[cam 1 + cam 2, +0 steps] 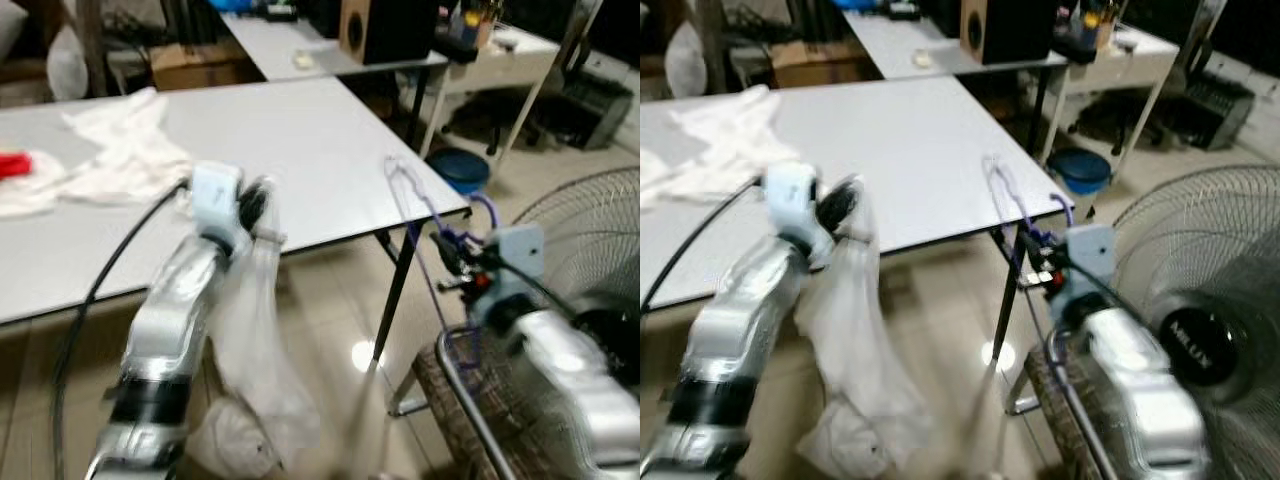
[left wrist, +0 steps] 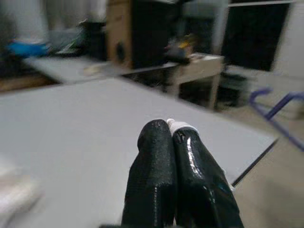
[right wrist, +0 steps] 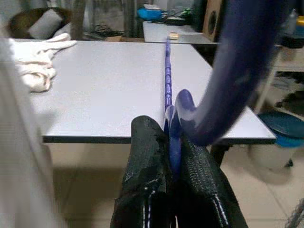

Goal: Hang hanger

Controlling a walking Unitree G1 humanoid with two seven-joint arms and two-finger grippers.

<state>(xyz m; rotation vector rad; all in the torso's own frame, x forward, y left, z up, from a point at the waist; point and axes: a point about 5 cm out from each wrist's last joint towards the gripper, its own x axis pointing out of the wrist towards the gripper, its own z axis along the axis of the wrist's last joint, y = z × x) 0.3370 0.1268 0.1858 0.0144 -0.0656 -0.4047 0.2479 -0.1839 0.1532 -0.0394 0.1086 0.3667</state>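
Your right tool (image 1: 447,250) was clenched on the purple hanger (image 1: 412,205), which rose from the black fingers (image 3: 147,156) towards 11 o'clock, its hook end just off the near corner of the grey bench (image 1: 300,150) and above the tiled floor. Your left tool (image 1: 262,205), at about 9 o'clock from the hanger, was pinched tight on a white cloth garment that drooped below the bench edge; its fingers (image 2: 164,180) pressed together on a white scrap. White cloth (image 1: 120,150) lay on the bench towards 10 o'clock, and a floor fan (image 1: 1200,330) stood at 3 o'clock beside your right arm.
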